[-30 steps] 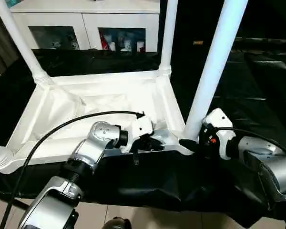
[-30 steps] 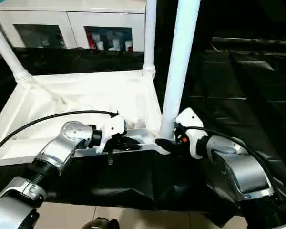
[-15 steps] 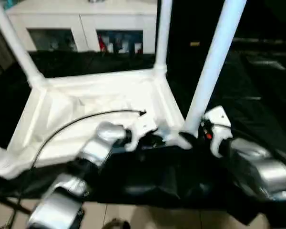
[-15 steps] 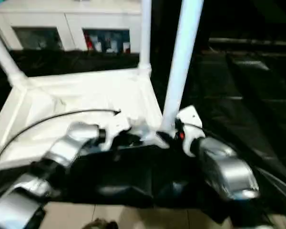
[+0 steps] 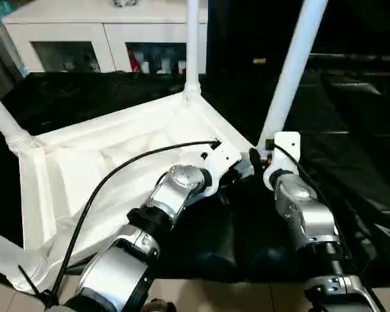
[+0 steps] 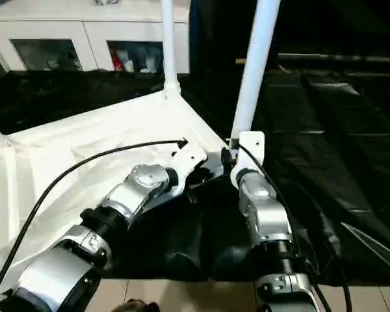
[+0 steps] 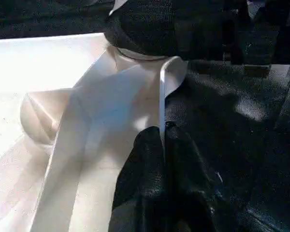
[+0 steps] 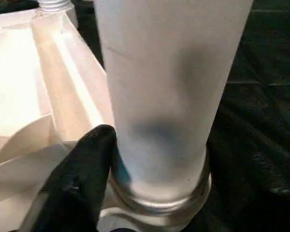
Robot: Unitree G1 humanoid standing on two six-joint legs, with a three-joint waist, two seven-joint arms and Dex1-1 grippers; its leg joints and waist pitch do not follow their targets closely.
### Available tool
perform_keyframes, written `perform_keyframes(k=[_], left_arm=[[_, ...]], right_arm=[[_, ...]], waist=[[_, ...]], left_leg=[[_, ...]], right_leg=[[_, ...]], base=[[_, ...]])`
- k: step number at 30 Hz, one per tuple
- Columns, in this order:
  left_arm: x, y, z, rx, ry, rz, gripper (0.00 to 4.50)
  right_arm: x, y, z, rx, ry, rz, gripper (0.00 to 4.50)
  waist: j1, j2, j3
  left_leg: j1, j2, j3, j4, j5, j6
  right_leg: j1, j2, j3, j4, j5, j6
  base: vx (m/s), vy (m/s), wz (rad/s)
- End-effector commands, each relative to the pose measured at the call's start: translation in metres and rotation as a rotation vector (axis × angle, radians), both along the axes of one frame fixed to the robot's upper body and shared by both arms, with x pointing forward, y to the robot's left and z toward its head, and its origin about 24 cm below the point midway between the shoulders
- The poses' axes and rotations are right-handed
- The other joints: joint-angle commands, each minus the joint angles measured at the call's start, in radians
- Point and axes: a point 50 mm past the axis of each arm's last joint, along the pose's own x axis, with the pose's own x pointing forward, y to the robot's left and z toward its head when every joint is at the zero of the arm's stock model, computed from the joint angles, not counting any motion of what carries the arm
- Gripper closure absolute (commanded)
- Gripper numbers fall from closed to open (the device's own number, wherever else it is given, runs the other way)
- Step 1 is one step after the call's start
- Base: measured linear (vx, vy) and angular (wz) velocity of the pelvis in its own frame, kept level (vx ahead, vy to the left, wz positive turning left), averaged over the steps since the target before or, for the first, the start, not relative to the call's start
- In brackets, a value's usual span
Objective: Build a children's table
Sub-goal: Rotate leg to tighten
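The children's table (image 5: 117, 156) lies upside down on black cloth, ribbed underside up, with white legs standing in its corner sockets. My left gripper (image 5: 237, 179) is at the near right corner, shut on the thin white rim (image 7: 161, 96), which runs between the black fingers (image 7: 140, 183). My right gripper (image 5: 263, 156) is on the base of the near right leg (image 5: 292, 71), just above its socket. One black finger (image 8: 82, 179) lies against that leg (image 8: 169, 96); the other is hidden behind it. Another leg (image 5: 192, 45) stands at the far corner, and one more (image 5: 3, 120) at the left.
A white cabinet (image 5: 104, 32) with glass-fronted shelves stands at the back. Black cloth (image 5: 351, 130) covers the surface under and to the right of the table. A black cable (image 5: 117, 172) arches over my left forearm. Pale floor tiles (image 5: 247, 292) show at the near edge.
The table has turned on the cloth. Its near right corner has swung away from me, and both grippers have stayed at that corner. The view has shifted too.
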Motion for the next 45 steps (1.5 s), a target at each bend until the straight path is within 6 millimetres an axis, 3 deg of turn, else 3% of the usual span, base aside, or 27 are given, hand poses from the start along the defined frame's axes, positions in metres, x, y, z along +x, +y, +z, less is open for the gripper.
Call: perform_keyframes(k=[1,8,13,15,21,24,29,33,37,45], left_arm=[[0.003,-0.005,0.012,-0.021,-0.07,-0.042,4.5],[0.001,0.0,0.015,-0.075,-0.052,-0.105,4.5],[-0.002,0.014,0.016,-0.096,-0.051,-0.189,4.5],[-0.004,0.02,0.019,-0.11,-0.058,-0.24,4.5],[-0.016,0.034,0.022,-0.11,-0.021,-0.432,4.5],[-0.027,0.044,0.021,-0.073,0.016,-0.554,4.5],[-0.027,0.051,0.019,-0.032,0.005,-0.56,4.5],[-0.026,0.057,0.02,-0.012,-0.001,-0.541,4.5],[-0.025,0.06,0.02,-0.01,-0.006,-0.526,4.5],[-0.025,0.06,0.02,-0.016,-0.013,-0.515,4.5]], right_arm=[[-0.001,0.021,0.0,0.016,-0.018,0.106,1.11],[-0.003,0.006,0.01,-0.098,-0.069,0.234,0.49],[-0.02,-0.017,0.023,-0.165,-0.056,0.454,0.08],[-0.027,-0.029,0.026,-0.212,-0.031,0.509,0.08],[-0.048,-0.036,0.031,-0.212,0.04,0.711,0.08],[-0.054,-0.035,0.03,-0.197,0.072,0.763,0.08],[-0.058,-0.034,0.028,-0.193,0.102,0.781,0.08],[-0.062,-0.034,0.026,-0.186,0.132,0.808,0.08],[-0.063,-0.036,0.026,-0.19,0.145,0.814,0.08],[-0.062,-0.038,0.026,-0.185,0.152,0.806,0.87]], waist=[[0.0,-0.015,-0.073],[0.003,-0.018,-0.074],[0.011,-0.016,-0.075],[0.017,-0.016,-0.072],[0.027,-0.014,-0.069],[0.029,-0.01,-0.069],[0.027,-0.014,-0.064],[0.028,-0.015,-0.065],[0.028,-0.016,-0.067],[0.029,-0.018,-0.066]], left_leg=[[0.035,0.084,-0.061,-0.075,-0.303,-0.009],[0.033,0.083,-0.058,-0.071,-0.278,0.004],[0.03,0.087,-0.058,-0.068,-0.237,0.051],[0.03,0.089,-0.058,-0.068,-0.242,0.057],[0.031,0.093,-0.058,-0.069,-0.255,0.057],[0.035,0.097,-0.058,-0.073,-0.27,0.038],[0.041,0.096,-0.059,-0.076,-0.328,-0.004],[0.038,0.096,-0.061,-0.076,-0.317,-0.007],[0.036,0.095,-0.058,-0.074,-0.283,0.006],[0.037,0.094,-0.058,-0.073,-0.286,0.007]], right_leg=[[0.029,-0.094,0.062,-0.088,-0.263,-0.166],[0.034,-0.092,0.061,-0.087,-0.258,-0.164],[0.036,-0.091,0.062,-0.076,-0.177,-0.185],[0.038,-0.092,0.062,-0.078,-0.192,-0.191],[0.036,-0.094,0.063,-0.08,-0.231,-0.192],[0.026,-0.092,0.063,-0.08,-0.262,-0.195],[0.022,-0.097,0.066,-0.086,-0.315,-0.183],[0.025,-0.098,0.067,-0.086,-0.327,-0.171],[0.025,-0.096,0.066,-0.08,-0.274,-0.181],[0.024,-0.097,0.066,-0.084,-0.303,-0.175]], base=[[0.0,0.0,0.0],[0.0,0.0,0.0],[0.0,0.0,0.0],[0.0,0.0,0.0],[0.0,0.0,0.0],[0.0,0.0,0.0],[0.0,0.0,0.0],[0.0,0.0,0.0],[0.0,0.0,0.0],[0.0,0.0,0.0]])
